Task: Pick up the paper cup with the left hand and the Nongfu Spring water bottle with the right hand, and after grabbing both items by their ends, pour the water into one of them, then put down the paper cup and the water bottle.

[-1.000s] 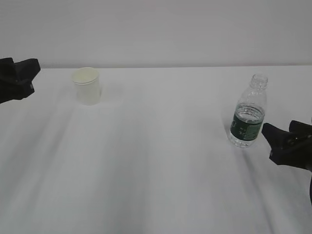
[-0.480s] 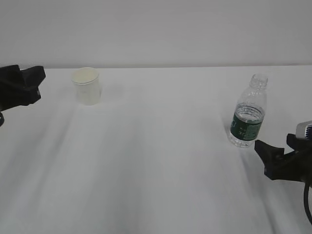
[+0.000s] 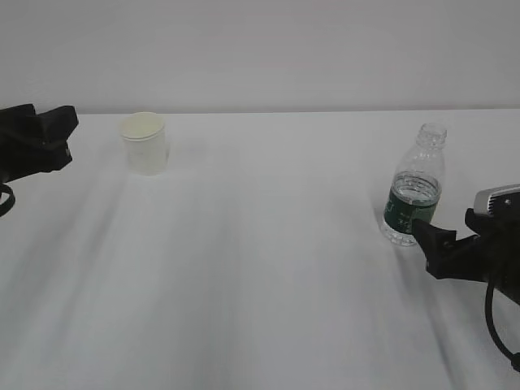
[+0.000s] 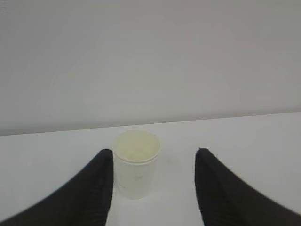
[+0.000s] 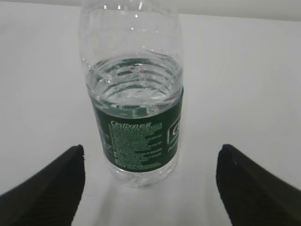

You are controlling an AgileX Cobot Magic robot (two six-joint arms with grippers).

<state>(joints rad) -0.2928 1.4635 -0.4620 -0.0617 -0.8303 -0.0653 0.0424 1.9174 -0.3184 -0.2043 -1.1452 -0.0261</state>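
Note:
The off-white paper cup [image 3: 145, 143] stands upright at the table's far left. My left gripper [image 3: 63, 136] hovers to its left, open and empty. In the left wrist view the cup [image 4: 135, 165] sits just beyond the gripper [image 4: 154, 153], close to the left finger and apart from both. The capless C'estbon water bottle [image 3: 416, 191] stands upright at the right, with water up to the top of its green label. My right gripper [image 3: 445, 231] is low beside its base. In the right wrist view the bottle [image 5: 134, 108] stands just ahead of the wide-open right gripper [image 5: 151, 148], untouched.
A white table [image 3: 268, 260] runs back to a plain pale wall [image 3: 260, 49]. Nothing else stands on it between the cup and the bottle.
My right gripper has slid left towards the bottle's base and its jaws have spread wider. The left gripper has edged slightly towards the cup. Cup and bottle have not moved.

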